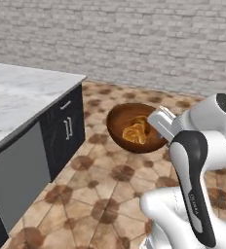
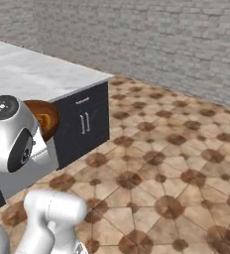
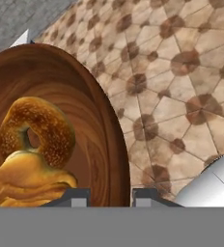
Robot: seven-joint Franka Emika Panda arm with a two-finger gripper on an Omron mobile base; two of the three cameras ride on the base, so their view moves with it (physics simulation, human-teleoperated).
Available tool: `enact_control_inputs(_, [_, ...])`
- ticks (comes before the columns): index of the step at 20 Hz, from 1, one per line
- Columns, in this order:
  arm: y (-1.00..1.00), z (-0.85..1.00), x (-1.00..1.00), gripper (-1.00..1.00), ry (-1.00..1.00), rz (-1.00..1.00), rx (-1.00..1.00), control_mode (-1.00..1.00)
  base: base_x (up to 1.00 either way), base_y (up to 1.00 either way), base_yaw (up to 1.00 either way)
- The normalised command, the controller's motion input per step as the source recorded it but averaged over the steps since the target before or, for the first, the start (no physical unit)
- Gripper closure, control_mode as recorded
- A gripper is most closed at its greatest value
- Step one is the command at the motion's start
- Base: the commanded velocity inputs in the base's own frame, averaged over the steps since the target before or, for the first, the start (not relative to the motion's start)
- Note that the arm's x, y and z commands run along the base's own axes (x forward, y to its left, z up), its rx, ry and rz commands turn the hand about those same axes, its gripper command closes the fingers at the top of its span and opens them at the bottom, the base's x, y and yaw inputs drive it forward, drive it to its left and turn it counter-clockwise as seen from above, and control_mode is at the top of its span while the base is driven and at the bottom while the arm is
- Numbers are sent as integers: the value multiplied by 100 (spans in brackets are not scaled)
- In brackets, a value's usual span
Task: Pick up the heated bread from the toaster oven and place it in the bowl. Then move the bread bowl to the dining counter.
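Note:
The glossy reddish-brown bowl (image 1: 129, 127) hangs tilted in the air above the tiled floor, with the golden-brown heated bread (image 1: 135, 132) lying inside it. My gripper (image 1: 156, 124) is shut on the bowl's right rim. In the hand view the rim (image 3: 109, 144) passes between my two fingertips (image 3: 77, 198), and the knotted bread (image 3: 32, 154) sits just left of them. From the right base view the bowl (image 2: 46, 119) peeks out behind my arm. The dining counter (image 1: 17, 95), a wide white marble slab, lies to the bowl's left. The toaster oven is out of view.
Dark cabinet doors with handles (image 1: 66, 127) and a grey panel (image 1: 17, 180) form the counter's side facing me. Brown patterned floor tiles (image 2: 176, 163) spread to the right, and a grey brick wall (image 1: 134, 39) runs behind.

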Motion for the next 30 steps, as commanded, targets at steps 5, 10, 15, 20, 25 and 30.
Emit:
enact_control_inputs(5, [0, 0, 0, 100, 0, 0, 0, 100, 100, 42, 18])
enact_control_inputs(10, [0, 0, 0, 100, 0, 0, 0, 100, 100, 2, 13])
enact_control_inputs(15, [0, 0, 0, 100, 0, 0, 0, 100, 100, -42, -8])
enact_control_inputs(20, [0, 0, 0, 100, 0, 0, 0, 100, 100, -67, -7])
enact_control_inputs(25, [0, 0, 0, 100, 0, 0, 0, 100, 100, -57, -3])
enact_control_inputs(30, [0, 0, 0, 100, 0, 0, 0, 100, 100, -22, 0])
